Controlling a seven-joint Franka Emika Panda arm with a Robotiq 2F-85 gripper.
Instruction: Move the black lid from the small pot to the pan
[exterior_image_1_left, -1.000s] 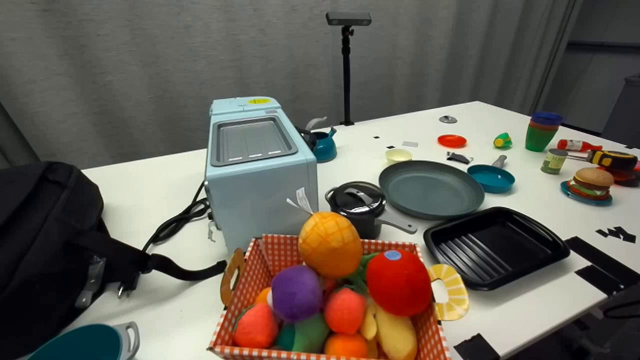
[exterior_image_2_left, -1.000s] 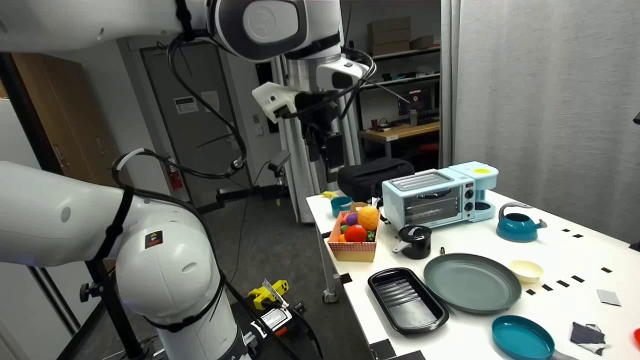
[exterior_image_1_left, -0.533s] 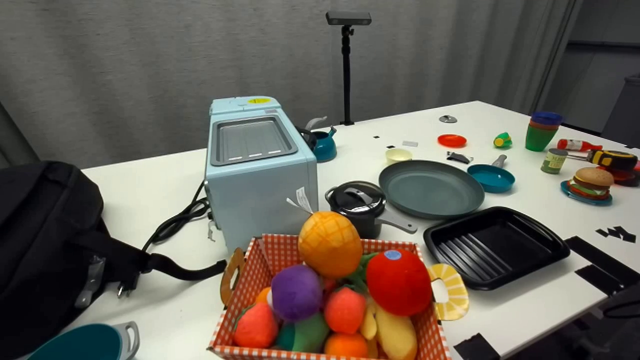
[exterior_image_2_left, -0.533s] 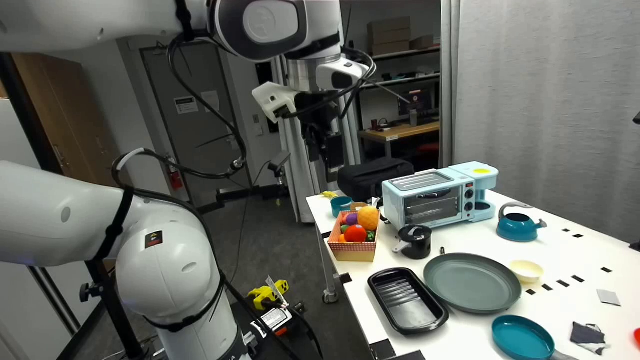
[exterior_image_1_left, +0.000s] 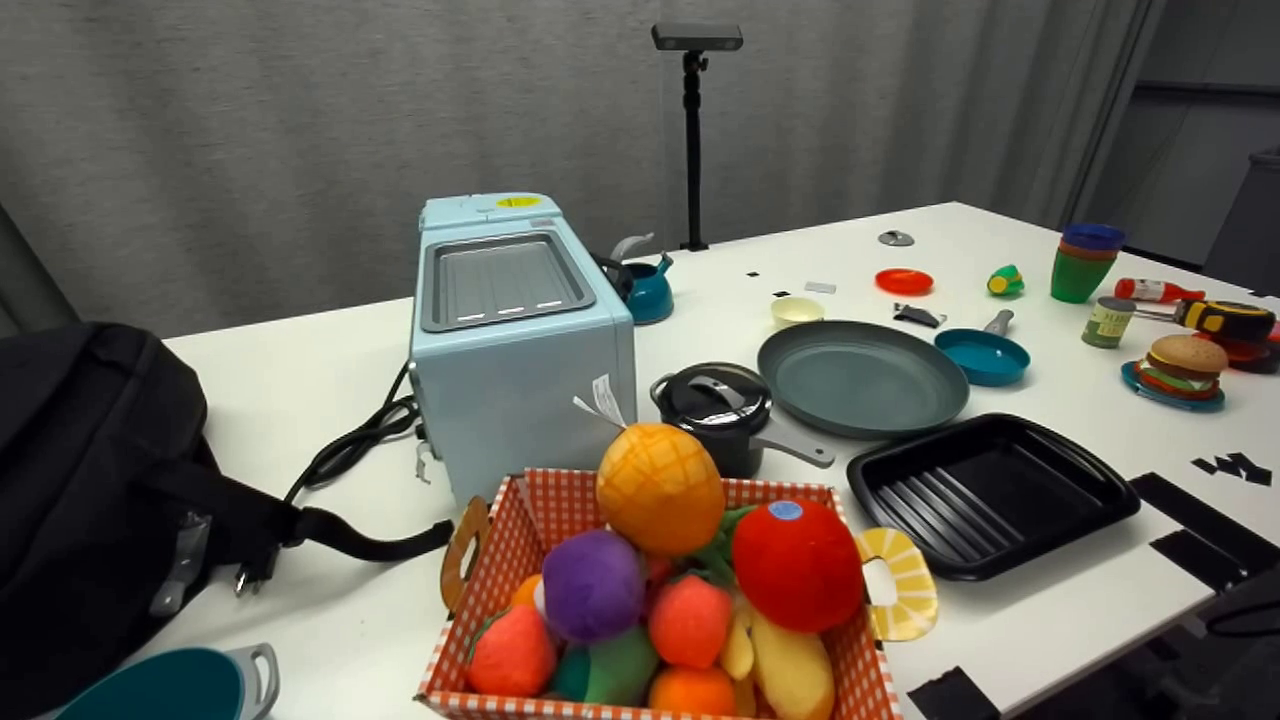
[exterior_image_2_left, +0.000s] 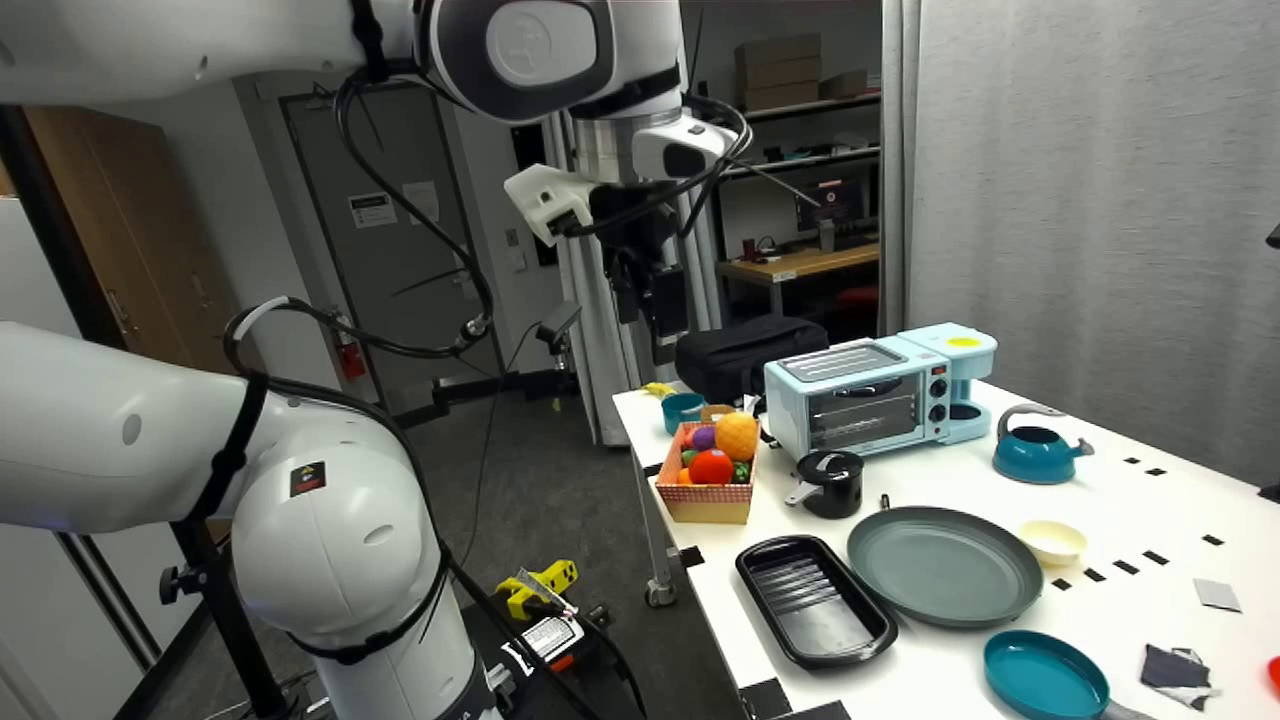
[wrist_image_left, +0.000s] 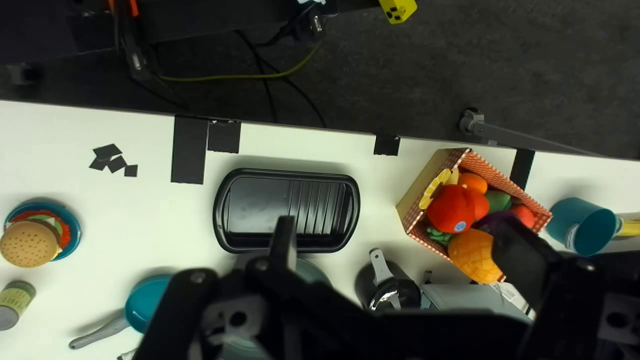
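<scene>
The black lid (exterior_image_1_left: 712, 393) sits on top of the small pot (exterior_image_1_left: 742, 456), a black pot with a grey handle. In an exterior view the lid (exterior_image_2_left: 830, 464) and pot (exterior_image_2_left: 842, 496) stand in front of the toaster oven. The wide dark-grey pan (exterior_image_1_left: 862, 380) lies beside the pot; it also shows in another view (exterior_image_2_left: 945, 567). My gripper (exterior_image_2_left: 652, 325) hangs high above the table, pointing down. In the wrist view the gripper (wrist_image_left: 400, 236) has its fingers far apart and holds nothing. The pot (wrist_image_left: 367, 280) and lid (wrist_image_left: 400, 295) show below it, partly hidden by the gripper body. Most of the pan (wrist_image_left: 313, 272) is hidden there.
The light-blue toaster oven (exterior_image_2_left: 865, 410) and a basket of plush fruit (exterior_image_2_left: 710, 505) stand close to the pot. A black ribbed grill tray (exterior_image_2_left: 815, 600) lies at the table's near edge. A teal small pan (exterior_image_2_left: 1045, 675), cream bowl (exterior_image_2_left: 1052, 542) and teal kettle (exterior_image_2_left: 1040, 455) are also on the table.
</scene>
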